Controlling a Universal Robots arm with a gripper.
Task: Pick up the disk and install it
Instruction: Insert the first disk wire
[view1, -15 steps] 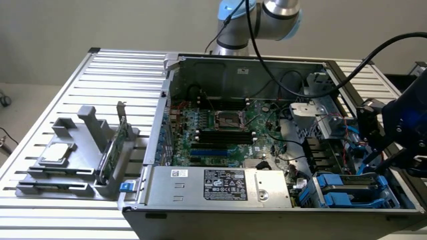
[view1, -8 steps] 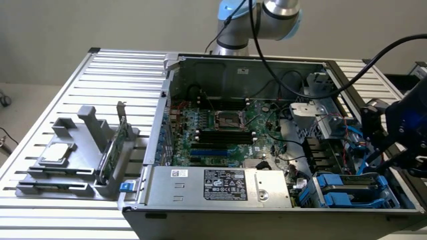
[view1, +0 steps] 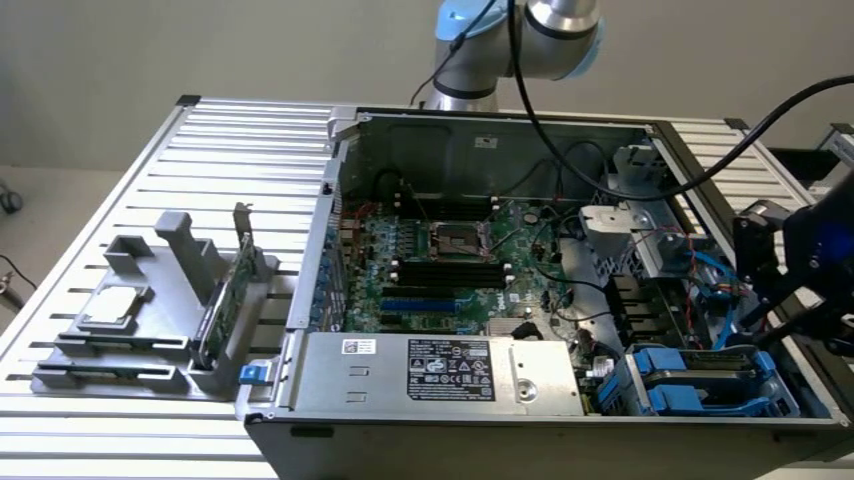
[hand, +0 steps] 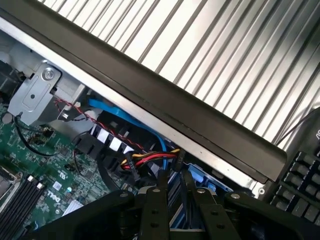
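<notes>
Disk (view1: 705, 366): on edge in the bay at the computer case's (view1: 534, 438) near corner, on the exterior view's right, blue rails round its edges. Just beyond and above it, over the case's side wall: gripper (view1: 763, 328), jaws apart, clamped on nothing, clear of the disk. Through the gap between the fingers (hand: 154, 210), a strip of blue rail below. Farther into the case: motherboard (view1: 441, 260).

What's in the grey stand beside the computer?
A square silver chip lies flat in the grey stand, and a thin green circuit card stands on edge in a slot. The card's lower edge is hidden inside the slot.
</notes>
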